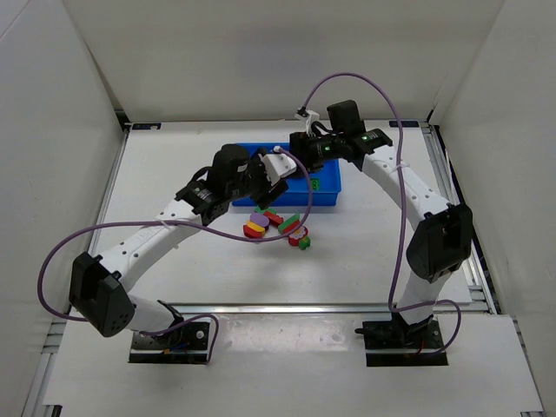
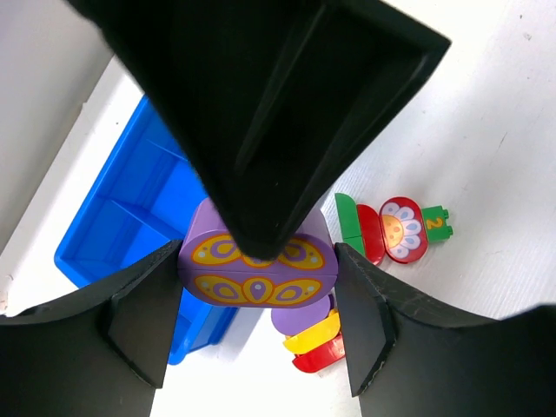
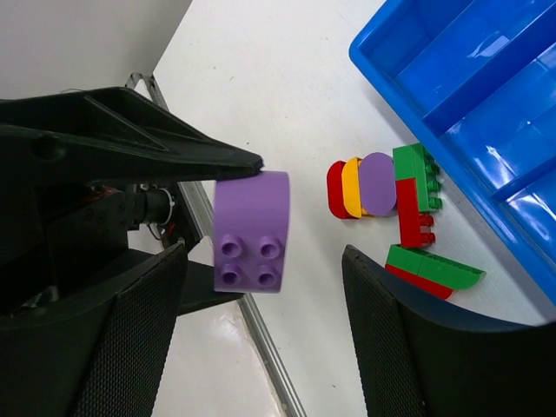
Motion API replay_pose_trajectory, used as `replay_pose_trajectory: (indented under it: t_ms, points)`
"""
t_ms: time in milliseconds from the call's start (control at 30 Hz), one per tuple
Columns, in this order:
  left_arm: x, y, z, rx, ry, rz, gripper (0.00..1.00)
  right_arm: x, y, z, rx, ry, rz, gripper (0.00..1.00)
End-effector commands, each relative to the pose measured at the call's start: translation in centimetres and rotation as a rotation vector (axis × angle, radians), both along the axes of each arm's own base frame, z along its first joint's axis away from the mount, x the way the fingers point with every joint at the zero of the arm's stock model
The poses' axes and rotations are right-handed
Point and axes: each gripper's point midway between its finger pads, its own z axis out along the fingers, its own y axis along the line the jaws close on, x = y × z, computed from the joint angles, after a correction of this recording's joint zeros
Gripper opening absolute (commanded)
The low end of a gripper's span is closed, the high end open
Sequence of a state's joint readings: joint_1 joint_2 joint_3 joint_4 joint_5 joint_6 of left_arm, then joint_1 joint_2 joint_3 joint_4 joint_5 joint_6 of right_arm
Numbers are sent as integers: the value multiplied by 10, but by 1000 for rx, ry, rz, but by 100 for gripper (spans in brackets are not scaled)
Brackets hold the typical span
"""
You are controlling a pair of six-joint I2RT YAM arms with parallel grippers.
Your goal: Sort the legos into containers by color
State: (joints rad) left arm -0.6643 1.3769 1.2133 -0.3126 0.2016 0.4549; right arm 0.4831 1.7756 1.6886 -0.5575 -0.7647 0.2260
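Purple lego (image 2: 254, 282) sits lengthwise between the left gripper (image 2: 258, 294) fingers.

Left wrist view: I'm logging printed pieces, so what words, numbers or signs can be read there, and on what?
"2", in yellow, on the green piece next to the red piece with a flower print.
Nothing else reads: the purple piece bears only a patterned print, no writing.
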Motion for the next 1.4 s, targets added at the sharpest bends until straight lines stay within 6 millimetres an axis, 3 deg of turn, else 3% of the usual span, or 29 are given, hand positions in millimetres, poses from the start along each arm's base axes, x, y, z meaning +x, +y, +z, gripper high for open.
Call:
replay_pose_trajectory:
  t_ms: [0, 200, 400, 567, 900, 967, 1033, 1067, 1100, 1167, 1367]
  points:
    - [1, -9, 21, -42, -33, -23, 10, 5, 10, 21, 41, -64, 14, 75]
    - [2, -10, 20, -43, -34, -22, 10, 0, 17, 21, 45, -65, 39, 71]
    - [2, -10, 22, -48, -41, -18, 10, -2, 17, 17, 44, -51, 48, 61]
    - [3, -8, 22, -49, -42, -10, 10, -4, 18, 18, 59, -49, 63, 37]
    - [6, -6, 21, -48, -43, 13, 11, -11, 21, 21, 100, -25, 106, 16]
    - [8, -6, 23, -50, -47, 22, 17, -11, 21, 22, 101, -30, 107, 14]
    - [10, -5, 25, -61, -41, 44, 37, -10, 20, 23, 99, -33, 100, 13]
    - [10, -4, 23, -55, -36, 52, 56, -8, 19, 22, 98, -34, 96, 12]
    - [11, -2, 22, -64, -25, 72, 64, -7, 18, 21, 97, -33, 91, 11]
    - [12, 1, 20, -65, -15, 97, 72, -6, 16, 22, 100, -35, 82, 10]
    - [2, 1, 18, -101, 35, 94, 83, 4, 8, 27, 118, -31, 46, 10]
